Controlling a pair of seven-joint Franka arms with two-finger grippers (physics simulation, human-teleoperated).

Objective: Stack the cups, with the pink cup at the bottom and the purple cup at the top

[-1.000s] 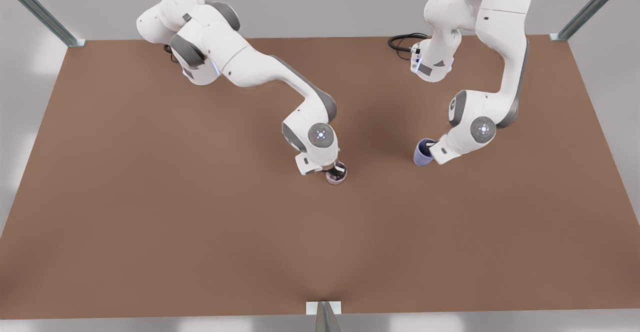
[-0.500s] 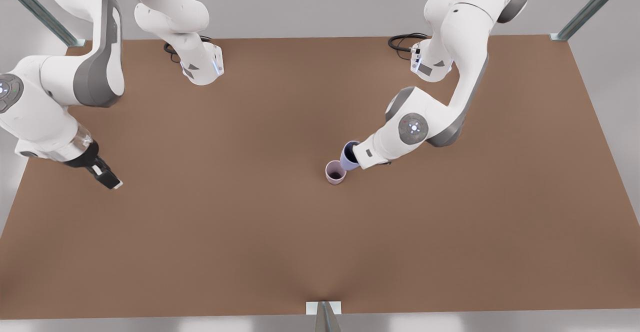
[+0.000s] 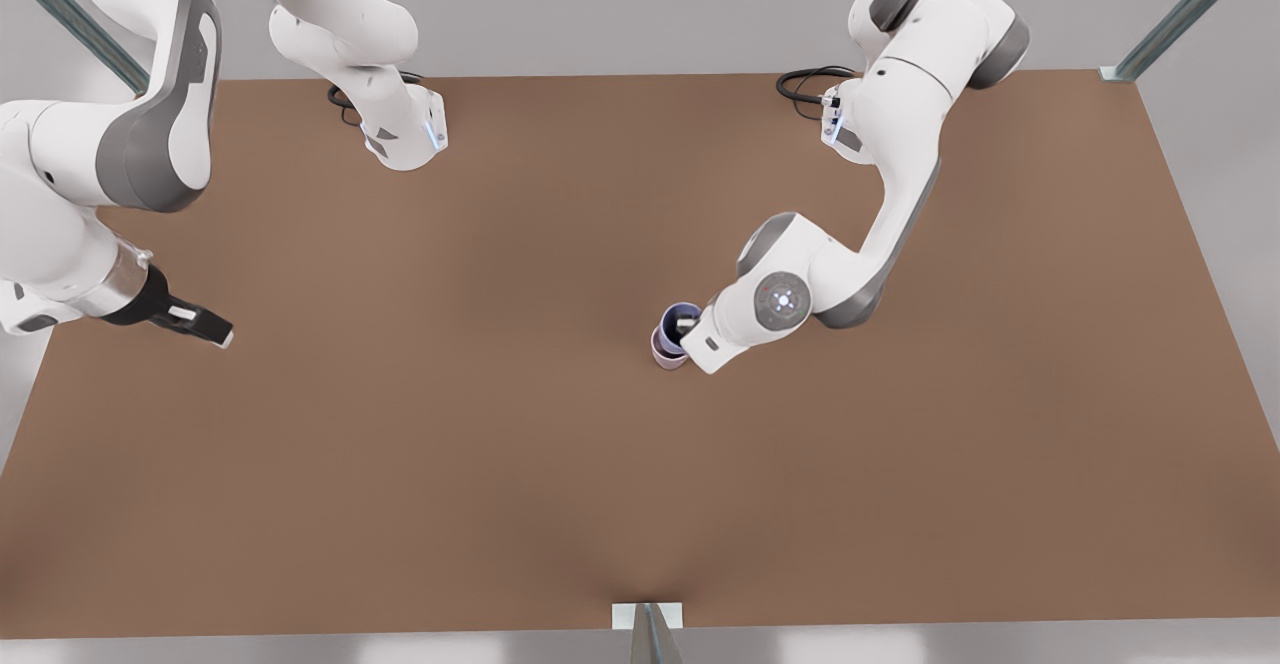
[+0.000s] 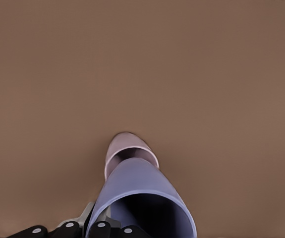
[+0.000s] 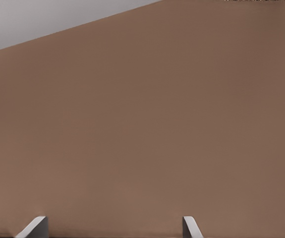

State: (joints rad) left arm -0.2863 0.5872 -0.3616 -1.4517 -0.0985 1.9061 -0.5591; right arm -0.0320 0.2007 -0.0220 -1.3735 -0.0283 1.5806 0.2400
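Observation:
The pink cup [image 3: 667, 355] stands upright near the middle of the brown table [image 3: 450, 444]. The purple cup [image 3: 684, 311] is tilted right over it, its base at the pink cup's mouth; how deep it sits I cannot tell. My left gripper [image 3: 687, 325], on the arm at the front view's right, is shut on the purple cup's rim. The left wrist view shows the purple cup [image 4: 142, 191] close up, with the pink cup [image 4: 126, 147] just beyond its base. My right gripper [image 3: 205, 329] hangs open far off at the front view's left, its fingertips [image 5: 37, 223] spread over bare table.
Both arm bases [image 3: 405, 134] [image 3: 860, 134] stand at the table's back edge, with a black cable [image 3: 808, 84] by the one on the front view's right. Metal frame posts [image 3: 1180, 14] rise at the back corners. A bracket [image 3: 647, 616] marks the front edge.
My left gripper carried the purple cup toward the front view's left, onto the pink cup. My right gripper let go of the pink cup and drew back to the table's left edge in the front view.

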